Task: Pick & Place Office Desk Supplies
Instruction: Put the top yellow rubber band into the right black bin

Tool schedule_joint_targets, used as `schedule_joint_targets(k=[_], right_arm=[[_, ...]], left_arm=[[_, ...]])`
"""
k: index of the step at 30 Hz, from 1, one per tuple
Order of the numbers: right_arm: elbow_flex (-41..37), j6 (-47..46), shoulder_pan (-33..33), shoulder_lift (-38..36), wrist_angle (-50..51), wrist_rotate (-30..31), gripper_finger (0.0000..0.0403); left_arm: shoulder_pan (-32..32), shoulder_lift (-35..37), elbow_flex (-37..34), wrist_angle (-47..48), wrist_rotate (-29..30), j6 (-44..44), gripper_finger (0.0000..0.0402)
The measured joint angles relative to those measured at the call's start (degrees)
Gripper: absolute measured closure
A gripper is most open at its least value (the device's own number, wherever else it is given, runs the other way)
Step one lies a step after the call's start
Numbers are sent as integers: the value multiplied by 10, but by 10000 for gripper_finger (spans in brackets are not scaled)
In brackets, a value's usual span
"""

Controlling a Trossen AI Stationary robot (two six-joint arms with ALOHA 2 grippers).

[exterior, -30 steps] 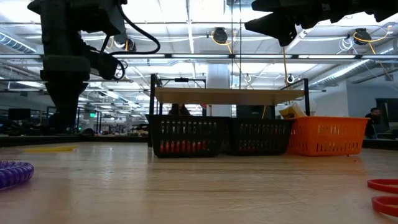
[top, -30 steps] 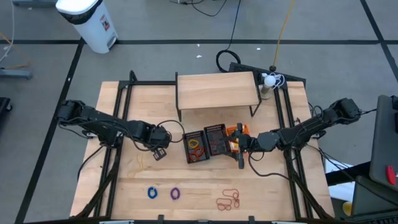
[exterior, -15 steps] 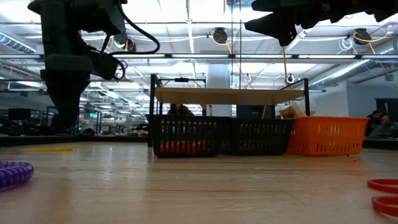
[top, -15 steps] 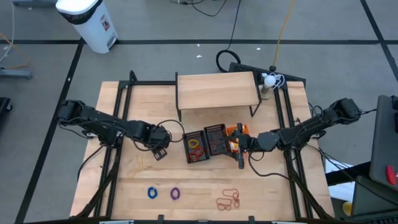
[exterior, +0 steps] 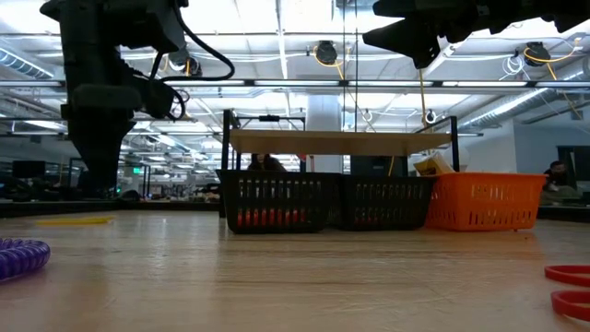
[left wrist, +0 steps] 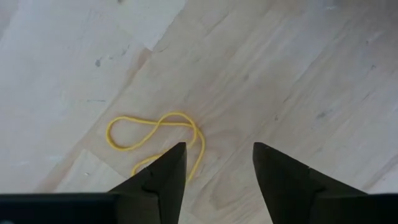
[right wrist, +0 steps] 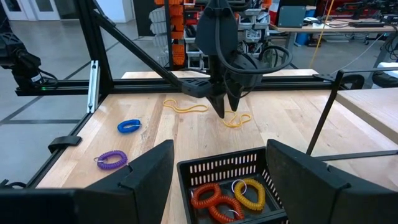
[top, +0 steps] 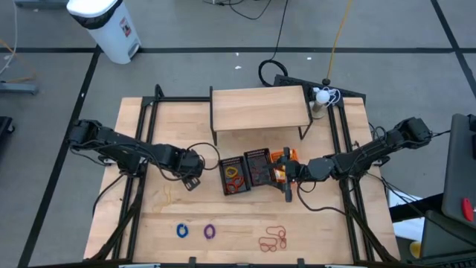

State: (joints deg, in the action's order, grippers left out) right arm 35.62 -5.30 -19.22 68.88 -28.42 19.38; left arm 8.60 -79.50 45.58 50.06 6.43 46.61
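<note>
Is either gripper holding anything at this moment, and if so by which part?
Nothing is held. The left gripper hangs open above a yellow elastic loop on the table, not touching it. The right gripper is open and empty over the black basket.

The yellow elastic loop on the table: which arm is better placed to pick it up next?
Left. Its tool hangs open right above the yellow loop. The right tool is open over the black basket, farther from it.

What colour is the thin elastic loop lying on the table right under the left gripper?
Yellow. The thin elastic loop shows best in the left wrist view.
</note>
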Motion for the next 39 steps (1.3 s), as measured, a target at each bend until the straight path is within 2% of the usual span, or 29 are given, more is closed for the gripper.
schedule_joint_targets(k=[6, 10, 15, 19, 22, 26, 29, 35, 39], right_arm=[[0, 0, 0, 0, 0, 0, 156], [0, 0, 0, 0, 0, 0, 156], [0, -2, 0, 0, 0, 0, 156], [0, -3, 0, 0, 0, 0, 156], [0, -6, 0, 0, 0, 0, 156], [0, -5, 0, 0, 0, 0, 156], [0, -5, 0, 0, 0, 0, 156], [0, -5, 0, 0, 0, 0, 156], [0, -5, 0, 0, 0, 0, 156]], left_arm=[[0, 0, 0, -4, -47, -16, 234], [0, 0, 0, 20, 18, 16, 236], [0, -4, -1, 30, -15, 7, 236], [-1, -11, -1, 39, 35, 30, 232], [-3, -21, -1, 27, -8, 5, 231], [-3, -38, -1, 29, 3, 13, 231], [-4, -53, -1, 27, -24, -8, 231], [-5, -61, -1, 31, 5, 5, 231], [-7, -61, -1, 30, 0, 7, 231]])
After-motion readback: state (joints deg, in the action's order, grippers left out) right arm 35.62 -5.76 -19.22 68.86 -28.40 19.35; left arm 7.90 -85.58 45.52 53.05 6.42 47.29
